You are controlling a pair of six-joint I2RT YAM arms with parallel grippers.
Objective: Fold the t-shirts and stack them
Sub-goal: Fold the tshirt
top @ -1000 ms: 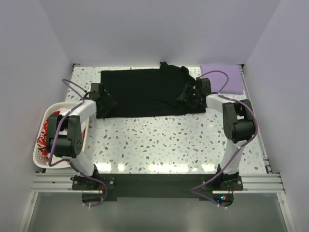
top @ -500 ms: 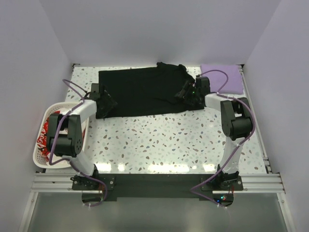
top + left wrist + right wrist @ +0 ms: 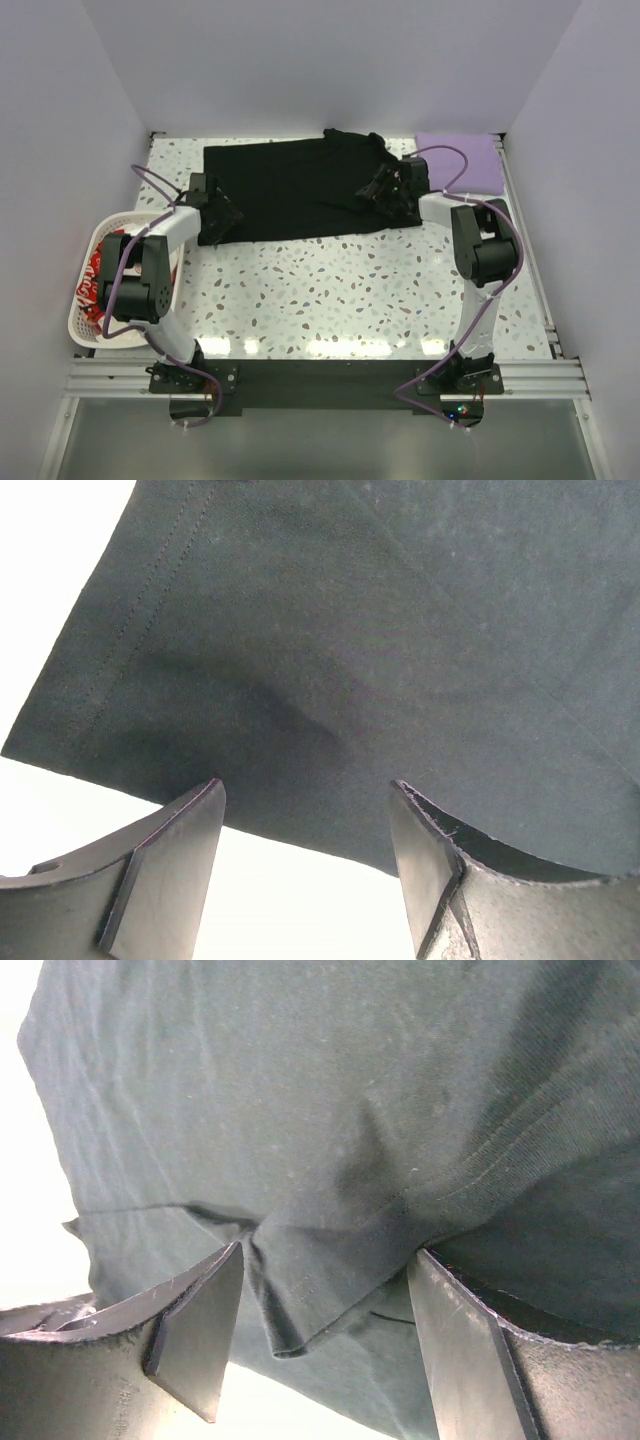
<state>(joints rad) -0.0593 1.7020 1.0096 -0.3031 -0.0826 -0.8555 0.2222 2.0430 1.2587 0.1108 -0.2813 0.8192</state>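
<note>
The speckled table (image 3: 350,290) bears the black t-shirt (image 3: 290,190), which lies spread flat. Off the shirt's left near corner stands the white slotted basket (image 3: 78,335) holding the white-and-red t-shirt (image 3: 90,290), and just past its right end lies the folded lavender t-shirt (image 3: 470,160). The left gripper (image 3: 222,212) sits at the black shirt's left near edge, fingers spread over the hem, while the right gripper (image 3: 385,190) rests on its right part, fingers spread either side of a raised fold.

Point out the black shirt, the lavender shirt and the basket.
black shirt (image 3: 290,190), top view, middle of its body
lavender shirt (image 3: 468,160), top view, centre of the folded cloth
basket (image 3: 72,318), top view, its left wall
</note>
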